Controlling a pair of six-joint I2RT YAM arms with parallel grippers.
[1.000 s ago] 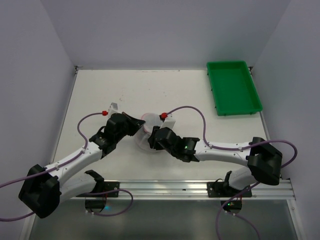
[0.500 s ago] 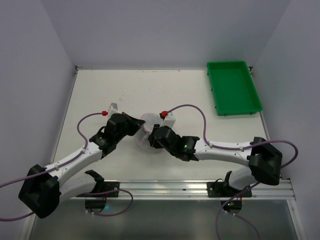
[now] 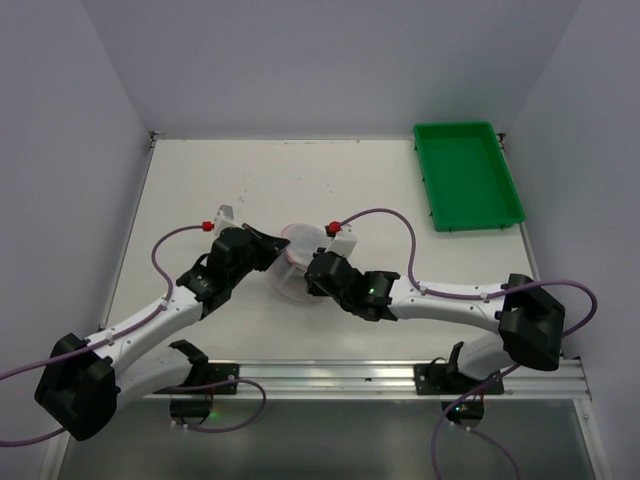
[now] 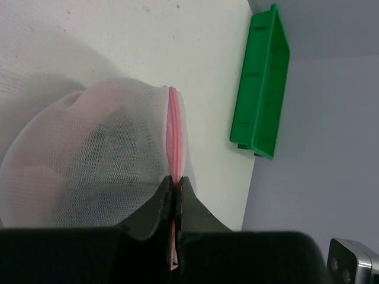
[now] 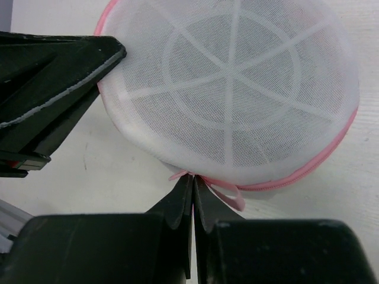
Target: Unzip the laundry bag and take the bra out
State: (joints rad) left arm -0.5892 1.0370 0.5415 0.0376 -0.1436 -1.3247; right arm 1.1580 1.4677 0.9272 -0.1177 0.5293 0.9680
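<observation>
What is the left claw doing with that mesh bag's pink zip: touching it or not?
Touching. The left wrist view shows the left gripper shut on the pink zip rim of the laundry bag, no gap.

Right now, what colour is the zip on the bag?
Pink. The zip shows best in the left wrist view.

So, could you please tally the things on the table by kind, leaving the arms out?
bag: 1
tray: 1
Total: 2
</observation>
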